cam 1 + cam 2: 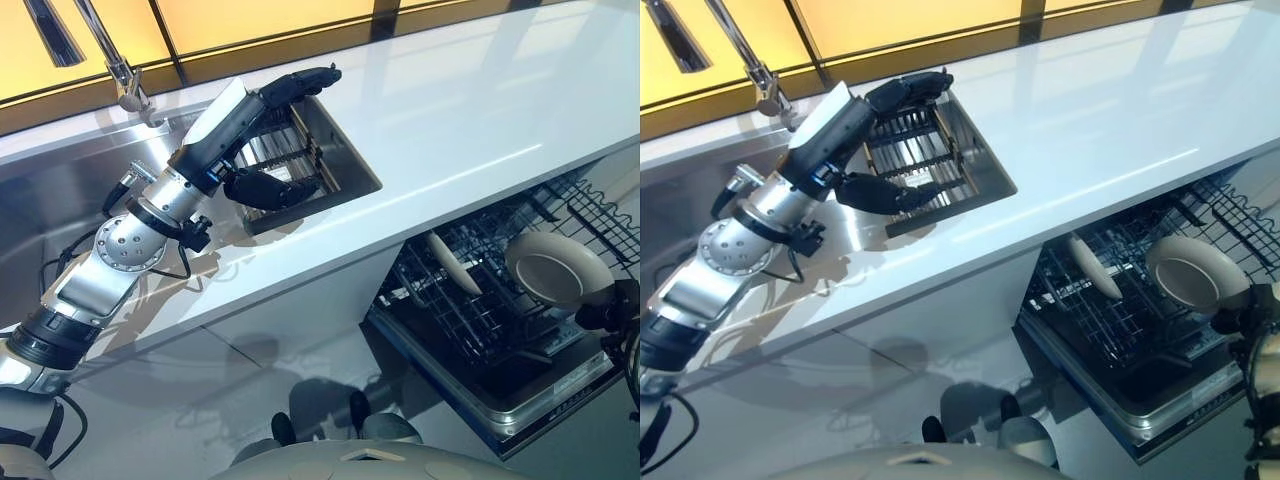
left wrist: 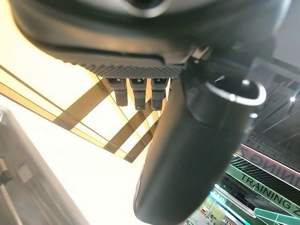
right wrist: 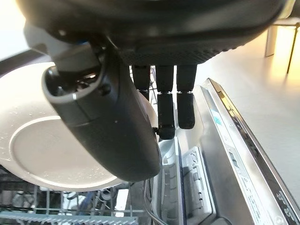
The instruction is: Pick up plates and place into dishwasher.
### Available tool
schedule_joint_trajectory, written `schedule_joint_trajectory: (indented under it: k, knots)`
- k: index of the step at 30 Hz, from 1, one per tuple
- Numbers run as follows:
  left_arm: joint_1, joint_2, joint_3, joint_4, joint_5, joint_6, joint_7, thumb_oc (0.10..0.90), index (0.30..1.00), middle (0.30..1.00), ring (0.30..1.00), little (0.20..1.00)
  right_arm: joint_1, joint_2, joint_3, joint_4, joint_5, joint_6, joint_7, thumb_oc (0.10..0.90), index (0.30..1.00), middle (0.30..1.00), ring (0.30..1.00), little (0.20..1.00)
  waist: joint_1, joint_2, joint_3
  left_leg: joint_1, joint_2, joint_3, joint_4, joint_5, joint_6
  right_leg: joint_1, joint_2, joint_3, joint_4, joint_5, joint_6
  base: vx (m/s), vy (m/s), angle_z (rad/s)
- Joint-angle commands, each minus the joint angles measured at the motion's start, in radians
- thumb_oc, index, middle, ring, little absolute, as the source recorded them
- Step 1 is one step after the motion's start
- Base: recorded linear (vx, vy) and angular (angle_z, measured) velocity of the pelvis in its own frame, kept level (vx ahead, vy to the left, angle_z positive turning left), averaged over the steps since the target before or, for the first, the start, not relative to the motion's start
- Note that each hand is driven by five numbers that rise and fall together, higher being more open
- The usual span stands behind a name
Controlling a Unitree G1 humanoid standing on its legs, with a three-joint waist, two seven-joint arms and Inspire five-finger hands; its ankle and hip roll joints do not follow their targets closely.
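Observation:
A beige plate (image 1: 555, 268) hangs tilted over the right part of the pulled-out lower rack (image 1: 480, 310) of the dishwasher. My right hand (image 1: 612, 305) is shut on its rim. In the right wrist view the thumb (image 3: 108, 126) lies across the plate's face (image 3: 47, 154) and the fingers (image 3: 166, 112) reach past its edge. A second plate (image 1: 455, 262) stands on edge in the rack's tines. My left hand (image 1: 245, 125) hovers open over the slatted drying rack (image 1: 290, 155) in the sink, fingers and thumb spread, holding nothing.
The white counter (image 1: 480, 110) runs above the dishwasher. A steel sink (image 1: 60, 200) with a faucet (image 1: 115, 60) lies at the left. The open dishwasher door (image 1: 545, 400) juts out below the rack, its control strip (image 3: 243, 154) beside my right hand.

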Motion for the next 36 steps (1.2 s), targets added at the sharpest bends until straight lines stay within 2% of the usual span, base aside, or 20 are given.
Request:
schedule_joint_trajectory:
  k: [1, 8, 16, 22, 30, 34, 35, 36]
  knots:
    - [-0.209, 0.024, 0.006, -0.052, -0.080, -0.043, 0.059, 0.800, 0.900, 0.900, 0.900, 0.900, -0.157, -0.092, -0.006, 0.055, 0.010, 0.017, -0.118, 0.100, 0.300, 0.300, 0.300, 0.200, 0.020, 0.018, 0.018, 0.003, -0.022, -0.010, 0.010, -0.080, 0.013, -0.064, 0.055, -0.021, 0.079, -0.017, 0.060, -0.09, -0.024, 0.06]
    - [-0.242, 0.029, -0.001, -0.072, -0.086, -0.045, 0.071, 0.800, 0.900, 0.900, 0.900, 0.900, -0.218, -0.073, 0.023, 0.172, 0.052, 0.067, -0.120, 0.100, 0.300, 0.300, 0.300, 0.200, 0.032, 0.041, 0.063, -0.019, -0.023, -0.018, 0.023, -0.079, 0.010, -0.075, 0.049, -0.036, 0.086, -0.025, 0.052, -0.05, -0.019, 0.03]
    - [-0.262, 0.023, -0.008, -0.090, -0.086, -0.043, 0.080, 0.800, 0.900, 0.900, 0.900, 0.900, -0.247, -0.019, 0.054, 0.272, 0.081, 0.089, -0.141, 0.100, 0.300, 0.300, 0.300, 0.200, 0.045, 0.065, 0.093, -0.033, -0.023, -0.025, 0.034, -0.081, 0.004, -0.076, 0.040, -0.058, 0.085, -0.032, 0.043, -0.02, -0.011, 0.06]
    - [-0.280, 0.012, -0.015, -0.094, -0.088, -0.042, 0.097, 0.800, 0.900, 0.900, 0.900, 0.900, -0.285, 0.017, 0.100, 0.308, 0.093, 0.077, -0.130, 0.100, 0.300, 0.300, 0.300, 0.200, 0.051, 0.088, 0.105, -0.033, -0.025, -0.028, 0.033, -0.078, -0.001, -0.069, 0.036, -0.070, 0.080, -0.035, 0.038, -0.01, 0.022, 0.03]
    - [-0.274, -0.008, -0.010, -0.099, -0.086, -0.035, 0.099, 0.800, 0.900, 0.900, 0.900, 0.900, -0.275, 0.055, 0.122, 0.293, 0.092, 0.060, -0.088, 0.100, 0.300, 0.300, 0.300, 0.200, 0.055, 0.080, 0.096, -0.021, -0.026, -0.028, 0.026, -0.080, 0.000, -0.060, 0.036, -0.077, 0.079, -0.039, 0.037, 0.00, 0.012, 0.02]
    - [-0.270, -0.023, -0.007, -0.098, -0.081, -0.028, 0.089, 0.800, 0.900, 0.900, 0.900, 0.900, -0.257, 0.075, 0.129, 0.300, 0.080, 0.019, -0.070, 0.100, 0.300, 0.300, 0.300, 0.200, 0.054, 0.068, 0.087, -0.006, -0.025, -0.023, 0.023, -0.083, 0.003, -0.048, 0.038, -0.072, 0.075, -0.038, 0.037, 0.01, 0.022, 0.00]
    - [-0.265, -0.026, -0.004, -0.101, -0.079, -0.027, 0.094, 0.800, 0.900, 0.900, 0.900, 0.900, -0.241, 0.076, 0.128, 0.280, 0.077, 0.005, -0.072, 0.800, 0.900, 0.900, 0.900, 0.900, 0.051, 0.062, 0.082, 0.001, -0.024, -0.019, 0.022, -0.085, 0.004, -0.042, 0.039, -0.070, 0.072, -0.037, 0.038, 0.02, 0.041, 0.00]
    - [-0.262, -0.028, -0.003, -0.102, -0.077, -0.026, 0.094, 0.800, 0.900, 0.900, 0.900, 0.900, -0.235, 0.078, 0.127, 0.267, 0.077, 0.005, -0.073, 0.800, 0.900, 0.900, 0.900, 0.900, 0.049, 0.060, 0.080, 0.004, -0.024, -0.017, 0.021, -0.085, 0.004, -0.040, 0.040, -0.068, 0.072, -0.037, 0.038, 0.03, 0.058, 0.00]
